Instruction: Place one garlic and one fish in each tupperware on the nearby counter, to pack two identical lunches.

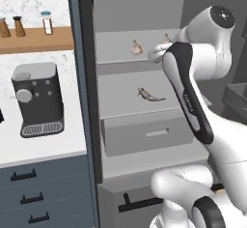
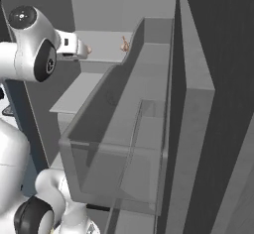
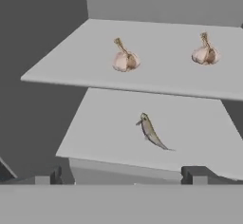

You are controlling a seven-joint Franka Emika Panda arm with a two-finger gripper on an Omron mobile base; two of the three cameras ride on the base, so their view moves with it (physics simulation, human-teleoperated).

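Inside an open grey fridge [image 1: 144, 149], two garlic bulbs sit on the upper shelf [image 3: 156, 76] and a single fish lies on the shelf below [image 3: 118, 137]. From the hand camera, the left garlic [image 3: 125, 59] and the right garlic [image 3: 205, 53] stand well apart, stems pointing up, while the fish [image 3: 152, 132] rests near the middle of its shelf, head toward the back. The white arm reaches up to the level of the upper shelf, and its pincer [image 3: 123, 174] hovers in front of both shelves, holding nothing; its two dark fingertips [image 3: 193, 174] sit wide apart at the bottom corners of the hand camera's picture. In the left base camera's picture the left garlic [image 1: 137, 48] and the fish [image 1: 147, 94] show beside the arm, with a closed drawer [image 1: 144, 136] under the lower shelf. To the left of the fridge, a white marble-look desk [image 1: 43, 147] over dark drawers carries a black coffee machine [image 1: 37, 98], and a brown wooden wall shelf [image 1: 36, 39] above it holds small bottles. No tupperware shows in any picture.
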